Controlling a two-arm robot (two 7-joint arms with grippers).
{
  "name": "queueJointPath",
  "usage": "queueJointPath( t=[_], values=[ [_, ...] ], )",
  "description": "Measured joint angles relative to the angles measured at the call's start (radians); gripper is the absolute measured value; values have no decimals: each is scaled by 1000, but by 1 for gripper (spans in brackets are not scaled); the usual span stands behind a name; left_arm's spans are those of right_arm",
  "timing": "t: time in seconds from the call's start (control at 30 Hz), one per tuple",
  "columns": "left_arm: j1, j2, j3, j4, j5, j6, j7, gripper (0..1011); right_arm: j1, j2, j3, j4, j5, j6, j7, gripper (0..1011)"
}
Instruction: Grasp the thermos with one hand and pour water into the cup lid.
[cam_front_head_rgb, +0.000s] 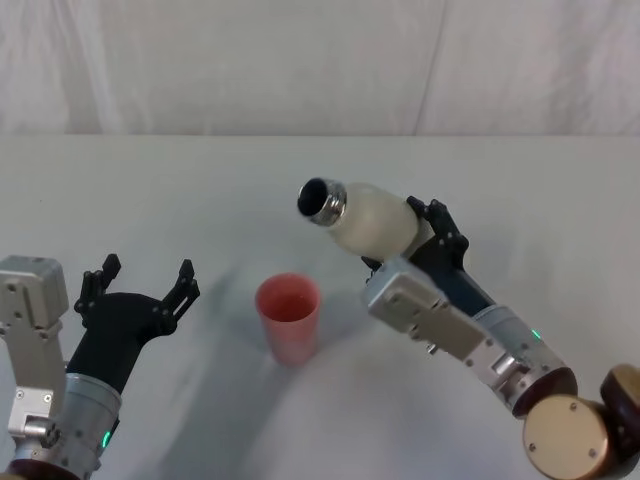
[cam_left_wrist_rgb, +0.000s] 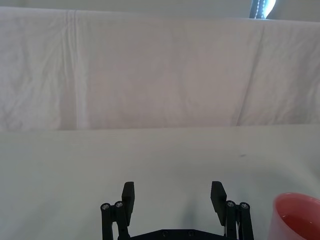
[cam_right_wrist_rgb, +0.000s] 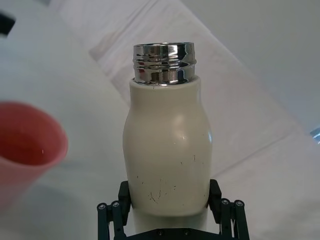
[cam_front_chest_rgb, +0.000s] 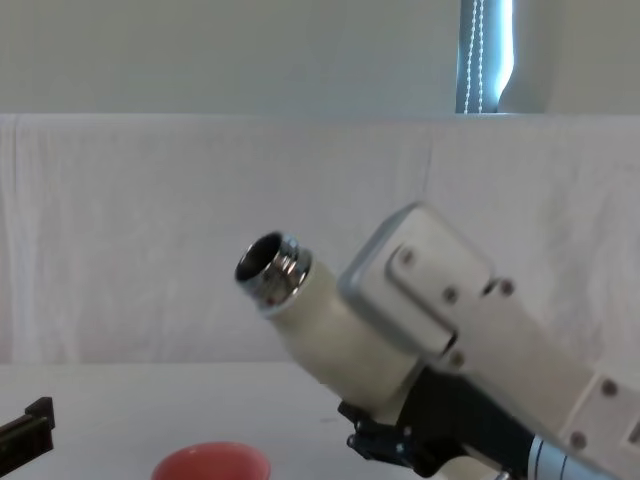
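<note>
The cream-white thermos (cam_front_head_rgb: 372, 221) hangs in the air, tilted with its open steel neck pointing left and slightly up. My right gripper (cam_front_head_rgb: 410, 245) is shut on its lower body, which shows in the right wrist view as the thermos (cam_right_wrist_rgb: 166, 155) between the black fingers (cam_right_wrist_rgb: 224, 207). The pinkish-red cup lid (cam_front_head_rgb: 288, 314) stands upright on the table, below and a little left of the neck. In the chest view the thermos (cam_front_chest_rgb: 318, 322) sits well above the cup lid (cam_front_chest_rgb: 211, 463). My left gripper (cam_front_head_rgb: 140, 288) rests open to the left of the cup, holding nothing.
A white cloth hangs behind the bare white table (cam_front_head_rgb: 520, 190). The left wrist view has the cup lid (cam_left_wrist_rgb: 298, 217) just beside the open left gripper (cam_left_wrist_rgb: 173, 199).
</note>
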Motion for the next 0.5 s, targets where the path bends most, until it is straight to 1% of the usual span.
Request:
queueJointPath(
  t=[0.07, 0.1, 0.13, 0.17, 0.23, 0.27, 0.33, 0.37, 0.5],
  values=[
    [0, 0, 0, 0, 0, 0, 0, 1001, 3, 3, -8, 4, -35, 5, -10, 950],
    [0, 0, 0, 0, 0, 0, 0, 1001, 5, 4, -15, 8, -64, 9, -21, 950],
    [0, 0, 0, 0, 0, 0, 0, 1001, 6, 5, -18, 10, -83, 11, -29, 950],
    [0, 0, 0, 0, 0, 0, 0, 1001, 8, 5, -24, 15, -110, 13, -46, 950],
    [0, 0, 0, 0, 0, 0, 0, 1001, 9, 5, -29, 20, -142, 14, -67, 950],
    [0, 0, 0, 0, 0, 0, 0, 1001, 10, 5, -33, 25, -171, 14, -87, 950],
    [0, 0, 0, 0, 0, 0, 0, 1001, 11, 5, -38, 30, -200, 13, -107, 950],
    [0, 0, 0, 0, 0, 0, 0, 1001, 12, 7, -44, 35, -230, 12, -125, 950],
    [0, 0, 0, 0, 0, 0, 0, 1001, 17, 13, -56, 42, -278, 11, -150, 950]
  ],
)
